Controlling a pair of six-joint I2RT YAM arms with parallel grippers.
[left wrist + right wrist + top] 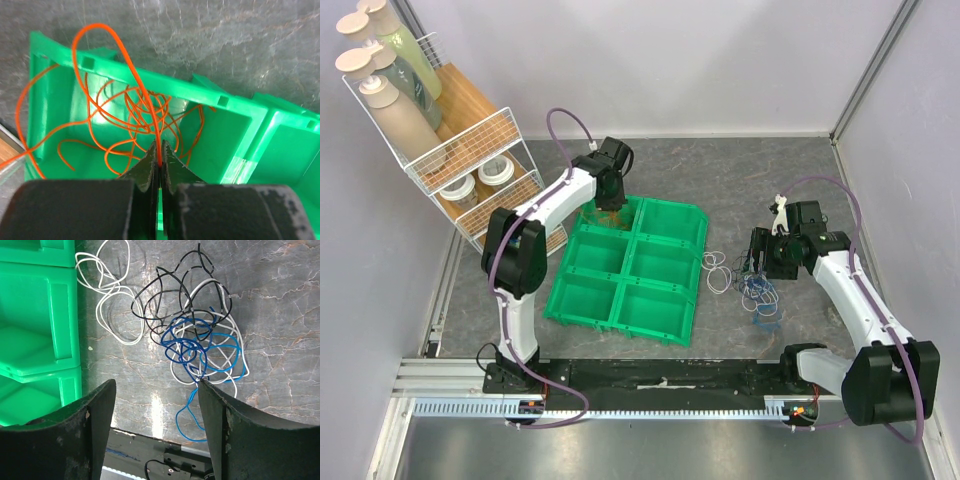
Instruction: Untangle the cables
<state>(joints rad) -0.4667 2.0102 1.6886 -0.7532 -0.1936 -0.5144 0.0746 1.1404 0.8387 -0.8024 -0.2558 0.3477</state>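
Two grippers are mine, and they stand in different ways. My left gripper has its jaws pressed together on one strand of the orange cable, which rises from the fingertips in a tall loop and falls in many loose loops into the far left compartment of the green tray; one orange strand goes over the compartment wall to the outside. In the top view this gripper hangs over that far corner of the tray, with the orange cable below it. My right gripper has its jaws wide apart with nothing between them, low over the grey table to the right of the tray. In front of it lie the other cables: a white cable in loose loops just beside the tray wall, and next to it a knot of the black cable, the blue cable and more white wire. One blue strand passes very near my right fingertip; I cannot tell if it touches.
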